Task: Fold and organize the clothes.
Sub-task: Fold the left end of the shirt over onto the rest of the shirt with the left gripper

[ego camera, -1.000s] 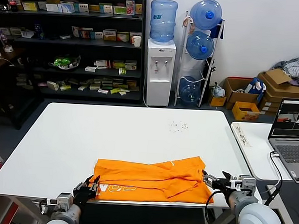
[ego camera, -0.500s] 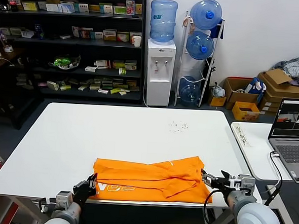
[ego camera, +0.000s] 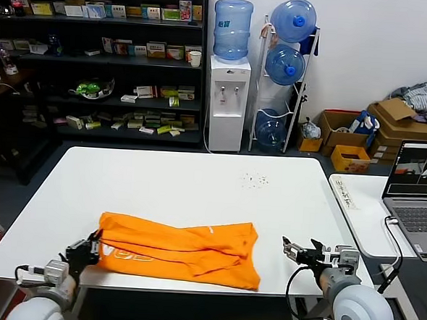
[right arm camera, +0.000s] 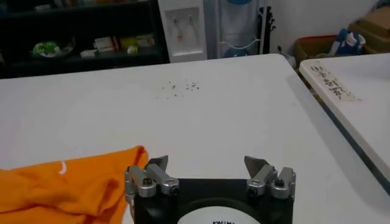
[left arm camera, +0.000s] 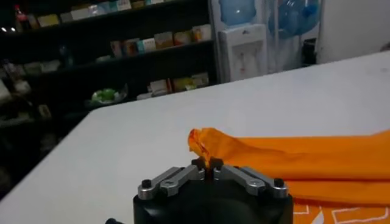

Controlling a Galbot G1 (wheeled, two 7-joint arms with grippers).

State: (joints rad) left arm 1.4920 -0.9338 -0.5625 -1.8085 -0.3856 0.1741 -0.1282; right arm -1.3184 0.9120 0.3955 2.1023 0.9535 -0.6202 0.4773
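Looking down from the head camera, the orange T-shirt (ego camera: 179,250) lay bunched in a long folded strip along the near edge of the white table (ego camera: 190,191), white lettering showing at its left end. The left gripper (ego camera: 88,248) sat at that left end, fingers pinched shut on the fabric's corner. The right gripper (ego camera: 300,254) hovered over the table's near right corner, jaws spread wide and empty, apart from the shirt's right end. A laptop (ego camera: 416,196) stood on the side table to the right.

From the left wrist camera, the left gripper (left arm camera: 208,165) had its fingers closed together on a puckered tip of the T-shirt (left arm camera: 292,161), the rest of the cloth trailing away across the table (left arm camera: 152,134).

From the right wrist camera, the right gripper (right arm camera: 210,167) held its fingers well apart with bare table (right arm camera: 244,115) between them; the T-shirt's (right arm camera: 61,189) edge lay just beside one finger.
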